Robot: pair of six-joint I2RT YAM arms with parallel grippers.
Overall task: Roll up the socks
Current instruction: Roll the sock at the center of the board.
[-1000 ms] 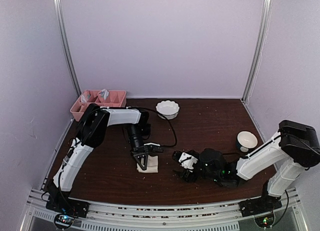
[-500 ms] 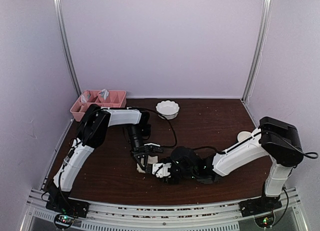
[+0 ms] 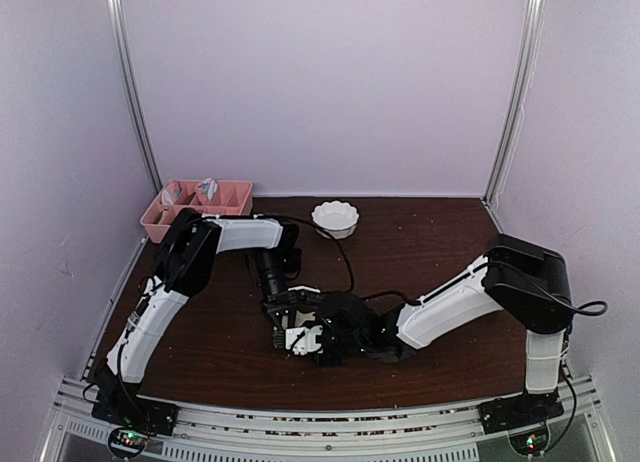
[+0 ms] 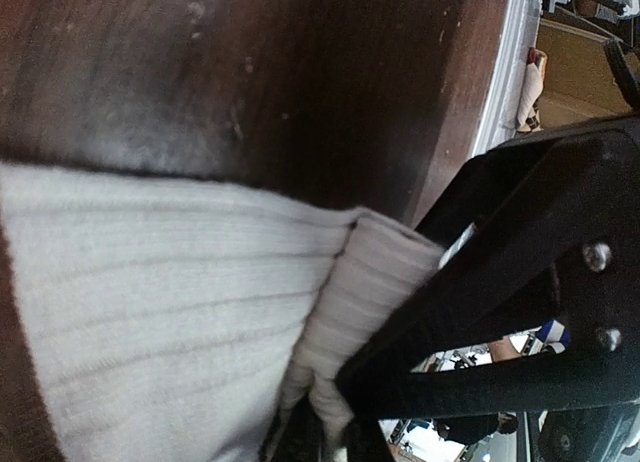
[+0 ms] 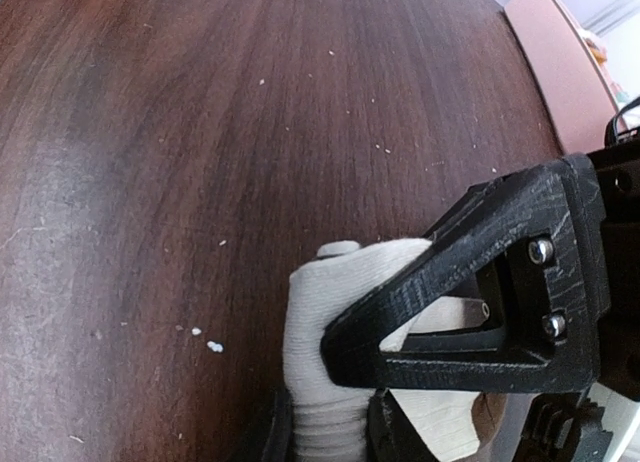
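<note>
A cream ribbed sock (image 4: 150, 312) lies on the dark wooden table (image 3: 430, 252), left of centre. In the top view both grippers cover most of it. My left gripper (image 4: 335, 444) (image 3: 283, 320) is shut on a folded edge of the sock. My right gripper (image 5: 330, 437) (image 3: 302, 340) comes in low from the right, and its jaws press on both sides of the sock's bunched end (image 5: 320, 322). The black triangular finger (image 5: 480, 312) of the right gripper lies across the sock in the right wrist view.
A white scalloped bowl (image 3: 335, 218) stands at the back centre. A pink divided tray (image 3: 195, 204) sits at the back left corner. Small white crumbs (image 5: 205, 340) dot the wood beside the sock. The right arm stretches low across the table's middle.
My right arm swept left across the table to the sock, and its jaws closed around the bunched end. The left gripper stayed put, shut on the sock.
</note>
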